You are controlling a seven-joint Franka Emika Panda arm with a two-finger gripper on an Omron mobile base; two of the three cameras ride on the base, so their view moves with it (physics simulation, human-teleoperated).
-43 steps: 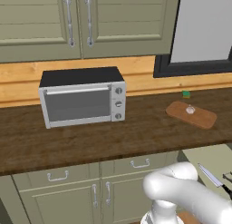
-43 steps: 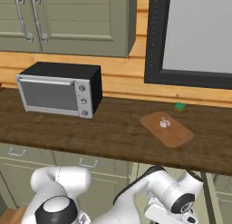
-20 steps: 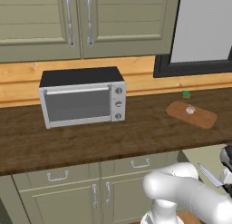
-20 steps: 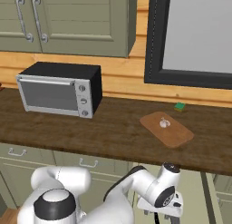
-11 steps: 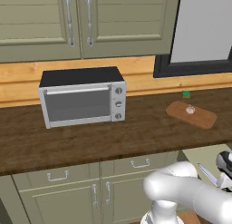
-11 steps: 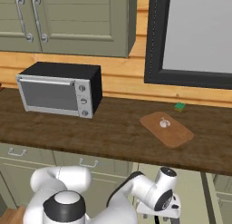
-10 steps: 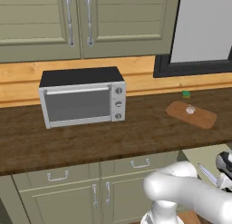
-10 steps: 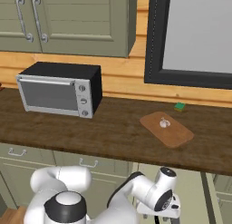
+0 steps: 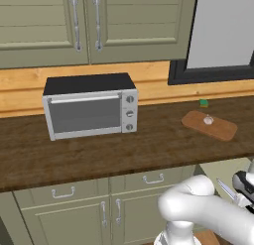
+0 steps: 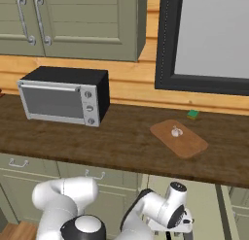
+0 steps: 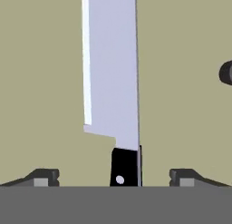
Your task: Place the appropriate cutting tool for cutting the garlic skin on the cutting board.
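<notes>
A long dark wooden bench (image 9: 99,154) is running under green cabinets, carrying a silver toaster oven (image 9: 89,106) on its left part. Well to the right, a light-brown cutting board (image 10: 179,138) is lying flat with a small pale garlic (image 10: 176,132) sitting on it. A small green object (image 10: 193,114) is resting just behind the board. The knife (image 11: 112,78) is lying between the jaws, which are standing wide apart, touching neither side of it, its blade pointing away from the hand.

knife (image 11: 111,82) tip: cut off, top edge | handle: mostly hidden
</notes>
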